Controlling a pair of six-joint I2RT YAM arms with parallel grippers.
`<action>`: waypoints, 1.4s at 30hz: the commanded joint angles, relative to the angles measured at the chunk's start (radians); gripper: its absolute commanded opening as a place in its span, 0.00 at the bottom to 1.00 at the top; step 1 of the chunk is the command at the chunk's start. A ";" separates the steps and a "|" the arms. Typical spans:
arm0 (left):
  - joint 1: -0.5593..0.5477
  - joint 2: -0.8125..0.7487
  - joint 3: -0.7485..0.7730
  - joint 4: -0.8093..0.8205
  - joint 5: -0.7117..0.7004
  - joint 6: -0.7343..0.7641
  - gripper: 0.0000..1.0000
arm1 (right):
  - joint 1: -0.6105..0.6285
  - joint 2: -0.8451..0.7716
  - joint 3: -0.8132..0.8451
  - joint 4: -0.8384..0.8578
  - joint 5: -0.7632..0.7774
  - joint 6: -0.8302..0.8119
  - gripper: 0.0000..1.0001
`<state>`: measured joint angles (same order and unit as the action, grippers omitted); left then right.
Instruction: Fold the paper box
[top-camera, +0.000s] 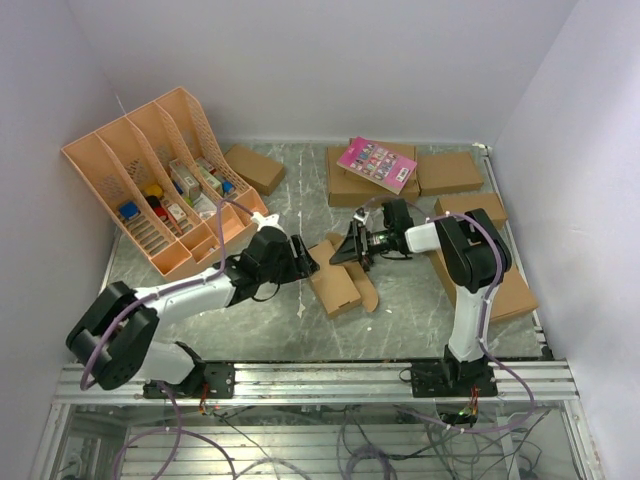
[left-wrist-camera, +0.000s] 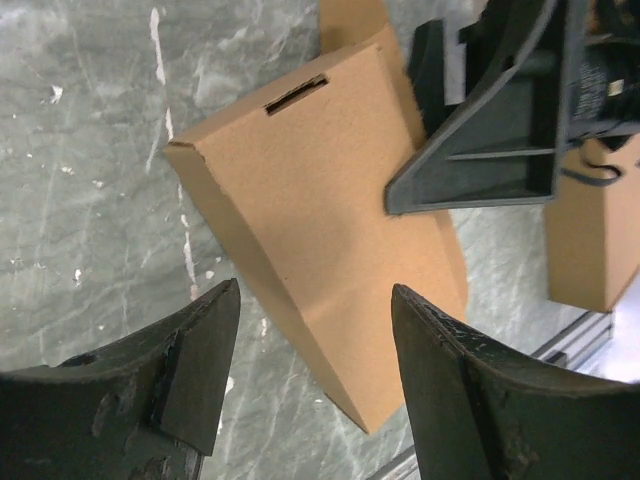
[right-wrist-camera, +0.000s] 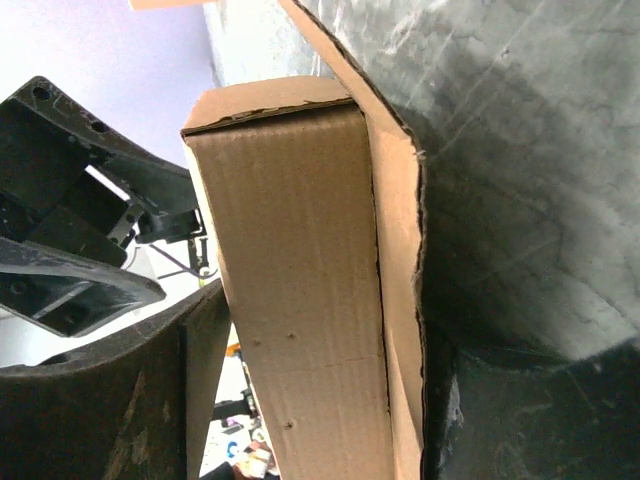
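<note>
One paper box (top-camera: 336, 288) lies in the middle of the table (top-camera: 420, 300); we see the left gripper (left-wrist-camera: 315, 300) spread just left of it, while the right gripper (right-wrist-camera: 320, 340) opens at its far end

The paper box (right-wrist-camera: 300, 280) runs off the bottom of the right wrist shot; can't tell if the right gripper (right-wrist-camera: 320, 315) really pinches it. Stuff in the organizer (top-camera: 110, 170), far-left corner, is too tiny to ID.
</note>
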<state>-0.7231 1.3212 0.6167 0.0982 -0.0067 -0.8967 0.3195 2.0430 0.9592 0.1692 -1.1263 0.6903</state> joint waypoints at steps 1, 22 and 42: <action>-0.023 0.065 0.050 -0.095 -0.060 0.042 0.73 | 0.003 -0.003 0.036 -0.119 0.043 -0.105 0.65; -0.021 0.173 0.134 -0.125 -0.095 0.131 0.74 | -0.074 -0.329 0.157 -0.582 0.402 -0.995 1.00; 0.078 0.350 0.295 -0.106 0.033 0.330 0.67 | 0.155 -0.365 -0.043 -0.474 0.488 -1.175 0.08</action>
<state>-0.6689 1.6295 0.8711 -0.0017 -0.0044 -0.6662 0.4164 1.6848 0.9161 -0.2897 -0.6571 -0.4572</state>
